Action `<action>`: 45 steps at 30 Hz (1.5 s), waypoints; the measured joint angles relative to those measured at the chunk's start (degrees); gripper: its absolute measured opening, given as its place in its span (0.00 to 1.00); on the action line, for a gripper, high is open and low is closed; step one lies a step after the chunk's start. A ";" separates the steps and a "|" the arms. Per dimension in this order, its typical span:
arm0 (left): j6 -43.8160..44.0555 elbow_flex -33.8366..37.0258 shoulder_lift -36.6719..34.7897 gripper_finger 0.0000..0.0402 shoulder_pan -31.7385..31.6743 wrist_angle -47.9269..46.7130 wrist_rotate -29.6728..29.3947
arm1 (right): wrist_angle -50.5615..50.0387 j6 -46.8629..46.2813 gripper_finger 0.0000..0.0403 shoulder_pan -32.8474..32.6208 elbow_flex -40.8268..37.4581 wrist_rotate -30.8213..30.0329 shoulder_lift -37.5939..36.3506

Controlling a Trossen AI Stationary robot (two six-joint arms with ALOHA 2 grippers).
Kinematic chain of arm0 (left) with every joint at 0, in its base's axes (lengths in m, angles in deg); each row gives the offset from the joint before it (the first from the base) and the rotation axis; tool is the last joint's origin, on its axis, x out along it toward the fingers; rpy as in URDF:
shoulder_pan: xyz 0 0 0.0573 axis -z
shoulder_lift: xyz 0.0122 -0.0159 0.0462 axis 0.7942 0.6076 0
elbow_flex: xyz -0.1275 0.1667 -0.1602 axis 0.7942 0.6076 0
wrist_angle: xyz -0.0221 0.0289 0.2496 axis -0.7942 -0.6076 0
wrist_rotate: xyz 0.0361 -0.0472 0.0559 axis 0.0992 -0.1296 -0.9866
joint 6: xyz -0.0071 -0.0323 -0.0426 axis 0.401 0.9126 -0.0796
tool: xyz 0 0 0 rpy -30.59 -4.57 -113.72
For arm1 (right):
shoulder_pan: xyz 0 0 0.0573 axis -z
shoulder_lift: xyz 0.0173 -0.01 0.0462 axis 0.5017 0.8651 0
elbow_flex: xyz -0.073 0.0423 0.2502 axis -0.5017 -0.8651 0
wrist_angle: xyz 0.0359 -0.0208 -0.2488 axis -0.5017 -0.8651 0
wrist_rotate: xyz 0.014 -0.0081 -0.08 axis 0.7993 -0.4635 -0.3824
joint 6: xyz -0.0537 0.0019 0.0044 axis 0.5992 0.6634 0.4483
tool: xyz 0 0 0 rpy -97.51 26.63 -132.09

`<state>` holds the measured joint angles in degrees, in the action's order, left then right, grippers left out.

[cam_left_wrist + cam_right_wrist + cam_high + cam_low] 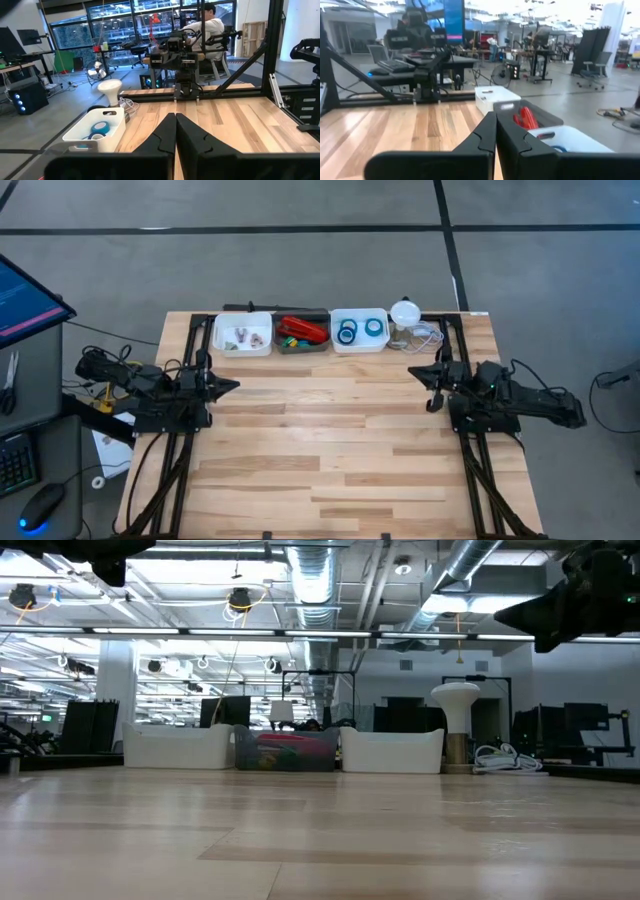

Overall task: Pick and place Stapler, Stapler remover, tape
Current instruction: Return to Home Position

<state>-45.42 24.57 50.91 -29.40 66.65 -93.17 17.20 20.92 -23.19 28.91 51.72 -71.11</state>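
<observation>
Judging from how things lie, the sorting looks finished. The long bright-red bar-shaped stapler (303,329) lies in the grey middle bin (278,346) at the far edge of the pale wooden plank bench (330,450). The ring-shaped rolls of blue tape (360,329) sit in the right white plastic bin (359,350). The left white plastic bin (216,336) holds small pale pieces, probably the staple removers, though they are too small to tell. No task item shows loose on the bench, so only parking the arms seems left. The left pincer (232,385) hangs over the bench's left side and the right pincer (420,372) over its right, both well apart from the bins. The overhead view cannot settle how the fingers stand; each wrist view does, showing the two dark fingers pressed together with nothing between them. The low view gives only the bin walls, with red showing through the middle one
</observation>
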 joint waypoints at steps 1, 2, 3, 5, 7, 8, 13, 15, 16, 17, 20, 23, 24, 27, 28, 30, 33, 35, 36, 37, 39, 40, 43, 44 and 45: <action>-0.02 0.00 0.00 0.00 0.00 0.00 0.00 | 0.01 -0.14 0.00 0.00 -0.18 -0.22 0.00; 0.00 0.00 0.00 0.00 0.00 0.00 0.00 | 0.30 -0.18 0.00 0.00 -0.39 -0.26 -0.02; -0.01 0.00 0.00 0.00 0.00 0.00 0.00 | 0.38 -0.18 0.00 0.00 -0.63 -0.26 -0.02; 0.00 0.00 0.00 0.00 0.00 0.00 0.00 | -0.06 -0.18 0.00 0.00 -0.91 -0.26 0.00; 0.00 -0.01 0.00 0.00 0.00 0.00 0.00 | 0.24 -0.20 0.00 0.00 -0.89 -0.04 -0.02; 0.00 0.00 0.00 0.00 0.00 0.00 0.00 | 0.22 -0.20 0.00 0.00 -0.89 0.00 -0.02; 0.00 -0.01 0.00 0.00 0.00 0.00 0.00 | -0.71 -1.50 0.00 -0.15 -0.89 0.42 -0.02; 0.00 -0.01 0.00 0.00 0.00 0.00 0.00 | -1.81 -2.64 0.00 -0.15 -0.89 0.42 -0.02; 0.00 0.00 0.00 0.00 0.00 0.00 0.00 | -2.33 -3.11 0.00 -0.15 -0.89 0.44 -0.02; 0.00 0.00 0.00 0.00 0.00 0.00 0.00 | -2.83 -3.44 0.00 -0.15 -0.89 0.52 -0.02; 0.00 -0.01 0.00 0.00 0.00 0.00 -0.38 | -4.02 -4.20 0.00 -0.15 -0.89 1.61 -0.02; 0.00 0.00 0.00 0.00 0.00 0.00 -0.68 | -4.00 -4.24 0.00 -0.15 -0.89 2.10 -0.02; 0.02 0.00 0.00 0.00 0.00 0.00 -0.66 | -4.06 -4.24 0.00 -0.15 -0.89 2.10 -0.02; 0.00 -0.01 0.00 0.00 0.00 0.00 -0.68 | -4.14 -4.64 0.00 -0.15 -0.89 2.13 -0.02; 0.00 -0.01 0.00 0.00 0.00 0.00 -0.68 | -3.97 -4.68 0.00 -0.15 -1.02 2.15 -0.02; 0.00 0.00 0.00 0.00 0.00 0.00 -0.68 | -3.18 -5.14 0.00 -0.15 -2.10 2.78 -0.02; 0.00 0.00 0.00 0.00 0.00 0.00 -0.68 | 0.21 -5.99 0.00 -0.15 -4.59 3.81 0.01; 0.02 -0.02 -0.02 0.00 0.00 0.00 -0.68 | 1.77 -5.47 0.00 -0.15 -5.23 5.89 0.02; 0.02 0.00 -0.02 0.00 0.00 0.02 -0.70 | 1.53 -5.01 0.00 -0.15 -5.26 6.84 -0.01; 0.02 -0.01 -0.02 0.00 0.00 0.01 -0.70 | 1.46 -4.89 0.00 -0.16 -5.26 7.70 -0.04; 0.07 0.00 -0.02 0.00 0.00 0.02 -0.68 | 1.18 -4.81 0.00 -0.13 -5.28 9.05 -0.04; 0.47 0.00 -0.02 0.00 0.00 0.02 -0.68 | 1.06 -4.81 0.00 -0.15 -5.28 9.67 0.06; 0.98 0.00 -0.02 0.00 0.00 0.02 -0.68 | 1.06 -4.44 0.00 -0.13 -5.28 10.00 0.25; 0.98 0.00 -0.02 0.00 0.00 0.02 -0.68 | 1.02 -4.14 0.00 -0.13 -5.28 9.82 0.29; 1.00 -0.01 -0.02 0.00 0.00 0.02 -0.68 | 1.02 -4.07 0.00 -0.13 -5.28 9.67 0.31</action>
<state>-44.42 24.57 50.89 -29.40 66.67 -93.85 18.22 16.85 -23.32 23.63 61.38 -70.80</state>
